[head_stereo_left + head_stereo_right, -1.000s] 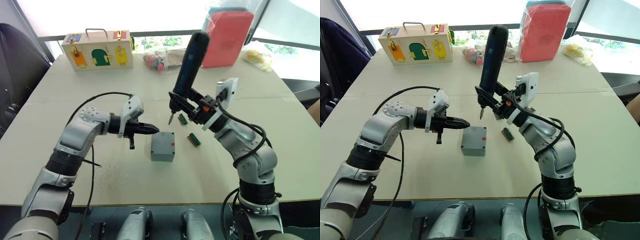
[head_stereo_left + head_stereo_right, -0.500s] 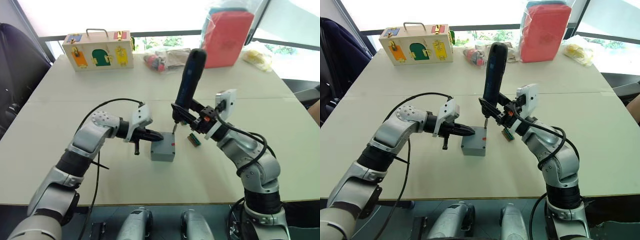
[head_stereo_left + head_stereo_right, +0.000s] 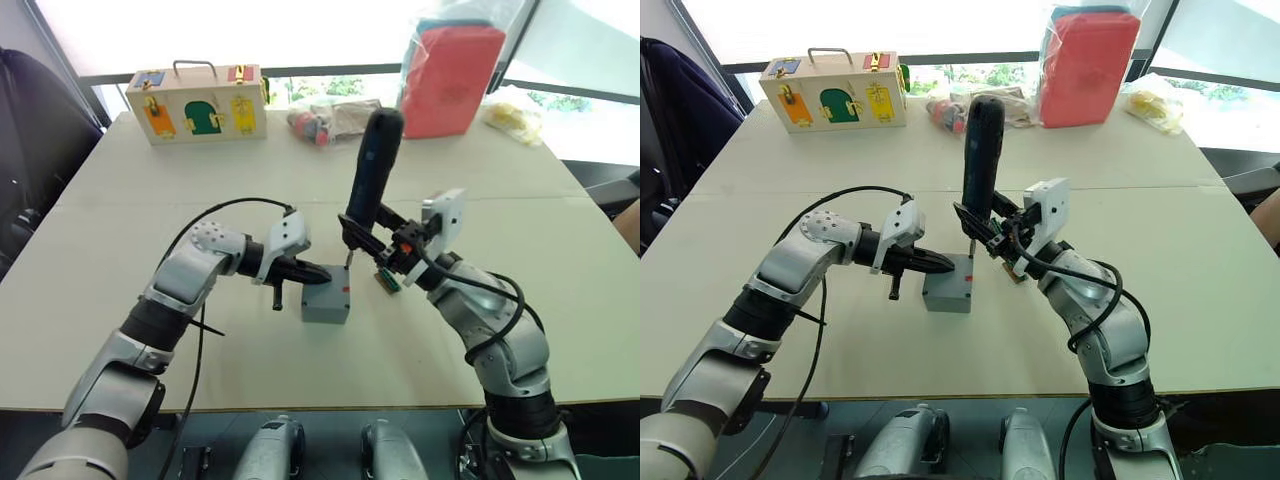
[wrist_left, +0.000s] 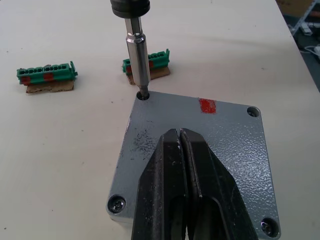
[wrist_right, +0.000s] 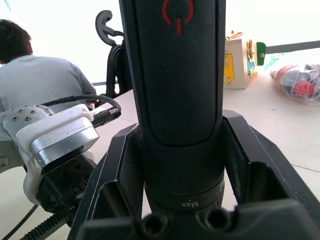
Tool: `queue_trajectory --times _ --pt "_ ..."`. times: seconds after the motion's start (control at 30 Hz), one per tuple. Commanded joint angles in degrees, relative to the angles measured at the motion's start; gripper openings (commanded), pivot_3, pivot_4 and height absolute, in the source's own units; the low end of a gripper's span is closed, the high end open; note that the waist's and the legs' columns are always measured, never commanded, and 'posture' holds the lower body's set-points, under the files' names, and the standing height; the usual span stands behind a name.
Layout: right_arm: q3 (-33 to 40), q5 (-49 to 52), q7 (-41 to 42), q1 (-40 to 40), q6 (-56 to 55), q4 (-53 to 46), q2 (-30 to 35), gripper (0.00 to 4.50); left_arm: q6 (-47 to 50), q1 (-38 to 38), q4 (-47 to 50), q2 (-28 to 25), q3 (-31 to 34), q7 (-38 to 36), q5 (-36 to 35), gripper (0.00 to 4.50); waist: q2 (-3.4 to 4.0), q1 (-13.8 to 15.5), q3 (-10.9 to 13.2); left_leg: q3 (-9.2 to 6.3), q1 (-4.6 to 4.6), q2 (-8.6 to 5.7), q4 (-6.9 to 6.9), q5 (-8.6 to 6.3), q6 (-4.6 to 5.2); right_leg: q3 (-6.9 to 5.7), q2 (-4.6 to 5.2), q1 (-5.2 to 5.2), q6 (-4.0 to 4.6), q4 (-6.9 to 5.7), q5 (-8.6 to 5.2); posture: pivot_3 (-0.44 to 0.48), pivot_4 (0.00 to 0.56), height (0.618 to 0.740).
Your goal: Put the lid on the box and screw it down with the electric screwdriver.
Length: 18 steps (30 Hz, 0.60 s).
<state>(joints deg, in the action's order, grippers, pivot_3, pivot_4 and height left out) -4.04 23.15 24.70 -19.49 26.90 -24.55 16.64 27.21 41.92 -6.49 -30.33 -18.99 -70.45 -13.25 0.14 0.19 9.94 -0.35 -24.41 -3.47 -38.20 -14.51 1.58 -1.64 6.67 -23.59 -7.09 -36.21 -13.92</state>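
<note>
Lid (image 4: 200,145): seated on the box, grey, a red mark near one edge; screws sit in two corner holes nearest the left gripper — the other far corner is too small to tell.
Box (image 3: 325,305): near the middle of the table, closed by the lid, so its inside is hidden.
Screwdriver (image 3: 368,175): black, nearly upright, leaning a little; its metal bit stands in one corner hole of the lid.
Right gripper (image 5: 180,165): fingers clamped on the screwdriver's lower body, just above the bit end.
Left gripper (image 4: 182,150): fingers pressed together, tips resting on top of the lid near its centre.
Bit strips (image 4: 47,75): two green strips on the table just beyond the box, apart from each other.
Table (image 3: 250,370): pale, flat.
Latch box (image 3: 197,102): wooden, coloured doors shut, at the far edge on the left.
Red bag (image 3: 452,75): in clear plastic, at the far edge.
Person (image 5: 42,80): seated, back turned — seen in the right wrist view.
</note>
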Motion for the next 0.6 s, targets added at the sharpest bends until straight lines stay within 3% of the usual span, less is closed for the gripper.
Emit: queue_trajectory --times 0.03,0.3,0.6 --pt "-3.45 -3.84 -1.61 2.55 0.51 3.52 -0.64 1.75 0.5 -1.41 1.5 -0.75 -0.71 -0.07 0.89 0.0 -0.07 0.01 -0.12 0.0 0.25 0.01 0.06 -0.09 0.14 0.0 -0.01 0.25 0.01 0.06 -0.03 0.0 0.15 0.74" --pt "-7.32 -7.69 -4.33 4.82 0.03 4.67 -3.41 1.75 2.57 -3.26 4.9 -0.89 -0.39 0.53 0.4 0.0 -0.46 0.07 -0.8 -0.01 1.01 0.03 0.13 -0.34 0.47 0.01 0.0 0.89 0.19 0.13 -0.23 0.0 0.15 0.74" --pt "-7.2 -11.41 -7.65 5.23 -0.8 9.43 -7.41 1.75 3.21 -4.24 5.85 -0.77 -0.17 0.94 0.17 0.0 -0.5 -0.02 -1.05 -0.02 1.05 0.06 0.18 -0.35 0.46 0.02 0.0 0.85 0.26 0.12 -0.28 0.0 0.15 0.74"
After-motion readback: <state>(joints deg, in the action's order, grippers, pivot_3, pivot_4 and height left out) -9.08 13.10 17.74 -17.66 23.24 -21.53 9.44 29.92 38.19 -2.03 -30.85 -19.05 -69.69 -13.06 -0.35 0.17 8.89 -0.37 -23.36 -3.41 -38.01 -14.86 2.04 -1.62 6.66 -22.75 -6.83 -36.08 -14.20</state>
